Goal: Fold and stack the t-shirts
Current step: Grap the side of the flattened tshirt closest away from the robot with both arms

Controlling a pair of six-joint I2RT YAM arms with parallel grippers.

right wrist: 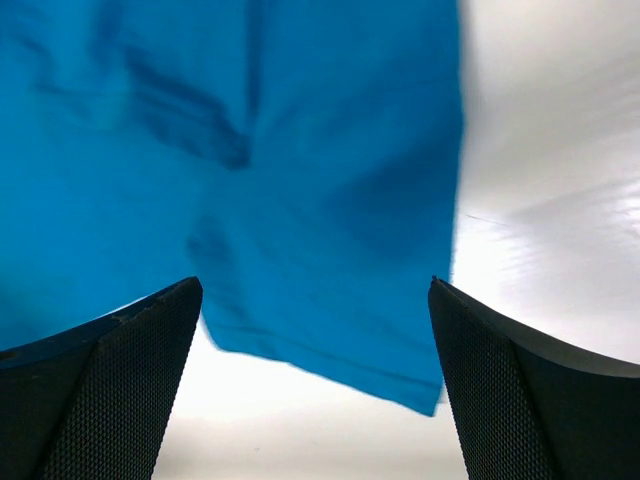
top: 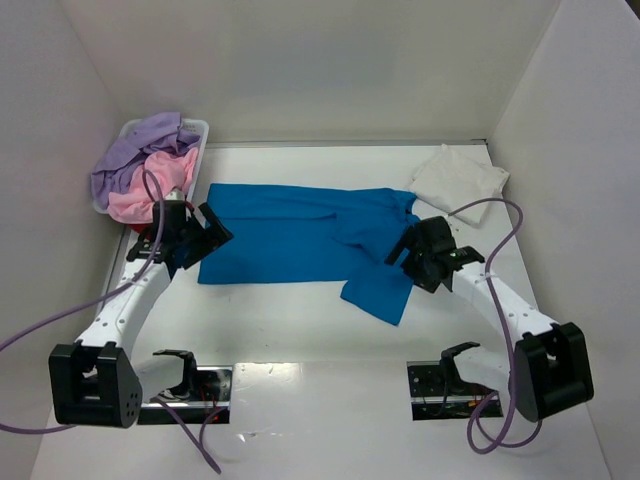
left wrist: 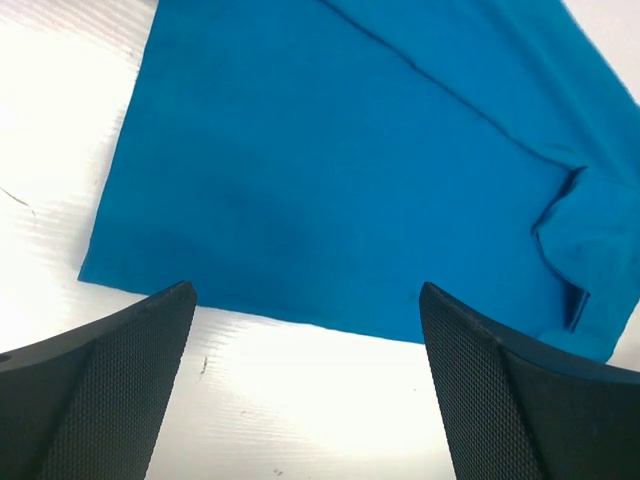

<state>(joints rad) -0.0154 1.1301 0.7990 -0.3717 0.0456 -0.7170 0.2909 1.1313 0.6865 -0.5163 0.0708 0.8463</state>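
A bright blue t-shirt (top: 290,235) lies flat across the middle of the table, one sleeve (top: 380,290) sticking out toward the near right. My left gripper (top: 213,233) hovers open at the shirt's left edge. In the left wrist view the blue shirt (left wrist: 350,150) fills the top, and bare table shows between the fingers (left wrist: 100,390) of the left gripper (left wrist: 308,290). My right gripper (top: 403,250) hovers open over the sleeve. The right wrist view shows the sleeve (right wrist: 320,200) below the right gripper (right wrist: 315,285), untouched. A folded white t-shirt (top: 458,178) lies at the far right.
A white basket (top: 200,128) at the far left corner holds a lavender shirt (top: 135,150) and a pink shirt (top: 150,190), with a bit of dark red cloth (top: 145,238) below them. White walls close in the table on three sides. Purple cables (top: 505,215) loop from both arms.
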